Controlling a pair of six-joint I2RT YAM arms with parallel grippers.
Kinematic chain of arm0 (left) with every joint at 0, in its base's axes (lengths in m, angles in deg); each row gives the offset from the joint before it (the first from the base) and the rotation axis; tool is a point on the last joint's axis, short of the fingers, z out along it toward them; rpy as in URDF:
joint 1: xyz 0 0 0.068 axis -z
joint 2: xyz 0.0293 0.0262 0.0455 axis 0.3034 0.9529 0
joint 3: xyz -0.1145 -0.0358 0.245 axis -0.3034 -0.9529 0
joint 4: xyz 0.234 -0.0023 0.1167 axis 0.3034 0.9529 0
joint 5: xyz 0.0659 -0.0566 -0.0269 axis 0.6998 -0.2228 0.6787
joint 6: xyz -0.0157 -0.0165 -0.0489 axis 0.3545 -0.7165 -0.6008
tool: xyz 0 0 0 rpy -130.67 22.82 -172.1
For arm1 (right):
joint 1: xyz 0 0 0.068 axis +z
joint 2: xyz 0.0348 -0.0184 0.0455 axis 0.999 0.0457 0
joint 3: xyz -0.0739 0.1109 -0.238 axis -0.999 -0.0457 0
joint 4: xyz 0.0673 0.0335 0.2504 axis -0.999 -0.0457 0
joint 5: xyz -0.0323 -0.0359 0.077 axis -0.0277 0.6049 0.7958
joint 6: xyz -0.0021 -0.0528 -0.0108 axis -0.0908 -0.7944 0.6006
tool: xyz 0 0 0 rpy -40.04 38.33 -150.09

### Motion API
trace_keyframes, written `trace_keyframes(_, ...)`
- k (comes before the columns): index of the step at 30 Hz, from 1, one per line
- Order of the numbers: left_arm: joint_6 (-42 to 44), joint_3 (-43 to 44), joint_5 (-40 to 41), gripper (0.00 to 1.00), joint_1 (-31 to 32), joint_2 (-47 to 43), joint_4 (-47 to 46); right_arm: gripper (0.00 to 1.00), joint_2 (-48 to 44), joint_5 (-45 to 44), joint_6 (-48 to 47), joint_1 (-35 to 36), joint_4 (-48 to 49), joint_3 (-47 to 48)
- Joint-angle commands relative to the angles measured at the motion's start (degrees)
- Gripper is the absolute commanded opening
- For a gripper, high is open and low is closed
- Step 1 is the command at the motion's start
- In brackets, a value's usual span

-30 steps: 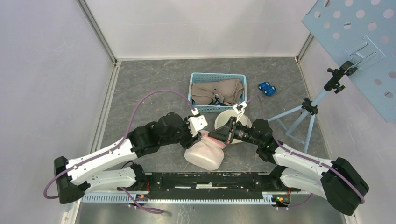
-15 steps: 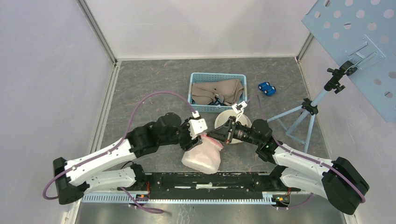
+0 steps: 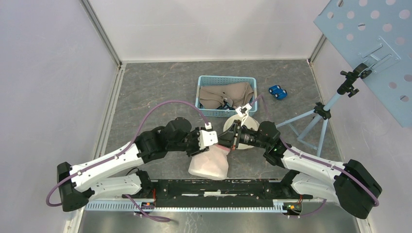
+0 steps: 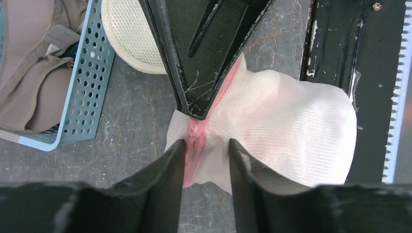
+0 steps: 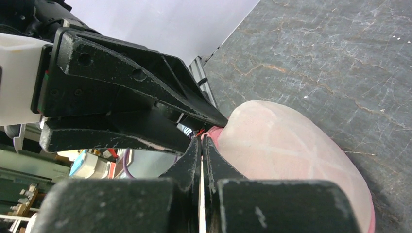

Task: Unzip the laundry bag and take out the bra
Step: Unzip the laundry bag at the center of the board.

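The laundry bag (image 3: 210, 166), white mesh with a pink zip edge, is held up above the grey table between the arms. In the left wrist view the bag (image 4: 291, 121) fills the middle. My left gripper (image 4: 206, 145) straddles its near corner, with bunched pink zip fabric filling the gap between the fingers. My right gripper (image 4: 197, 112) comes in from the side, shut, its tip on the pink zip line (image 4: 194, 133). In the right wrist view the right gripper (image 5: 201, 140) is pressed shut against the bag (image 5: 291, 155). The zip pull cannot be made out. The bra is hidden inside the bag.
A blue basket (image 3: 201, 85) holding beige garments (image 3: 226, 94) stands behind the bag. A white round mesh piece (image 3: 232, 124) sits between them, and a blue toy car (image 3: 277, 91) to the right. A tripod (image 3: 316, 116) with a perforated board stands at the far right. A black rail (image 3: 218, 187) runs along the near edge.
Both grippers have shifted: the left one only barely, the right one leftward along the pink edge. The bag has been drawn slightly left and toward the arms.
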Motion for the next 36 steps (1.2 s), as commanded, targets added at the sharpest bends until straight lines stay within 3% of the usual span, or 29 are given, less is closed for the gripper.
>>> trace_keyframes(1,2.39,1.95,-1.07,0.40,-0.49,0.46,-0.58,0.00,-0.48,1.66,-1.33,0.36,2.11,3.41)
trace_keyframes(6,0.37,0.90,-0.02,0.26,-1.70,-1.64,-1.86,0.00,-1.01,1.25,-1.92,0.45,1.22,3.53)
trace_keyframes(8,0.03,0.73,0.36,0.31,-2.32,-2.29,-2.16,0.00,-0.87,1.44,-1.84,0.40,1.31,3.52)
trace_keyframes(10,-0.09,0.56,1.15,0.43,-2.77,-2.88,-2.91,0.00,-0.92,1.62,-1.69,0.41,1.45,3.52)
trace_keyframes(19,-0.13,1.21,-1.81,0.49,-3.36,0.92,-4.24,0.00,-0.59,3.21,-1.25,0.49,2.31,4.24)
trace_keyframes(21,-0.32,1.40,-3.83,0.45,-3.41,1.68,-4.25,0.00,-0.72,3.21,-1.09,0.49,2.63,4.13)
trace_keyframes(29,-1.11,0.82,-1.08,0.03,-4.54,-1.27,-5.30,0.00,-2.57,0.85,-3.77,-1.19,-1.14,5.72)
trace_keyframes(36,-1.79,0.26,1.87,0.02,-7.90,-4.49,-10.71,0.00,-3.14,-1.94,-9.23,-6.45,-8.59,11.32)
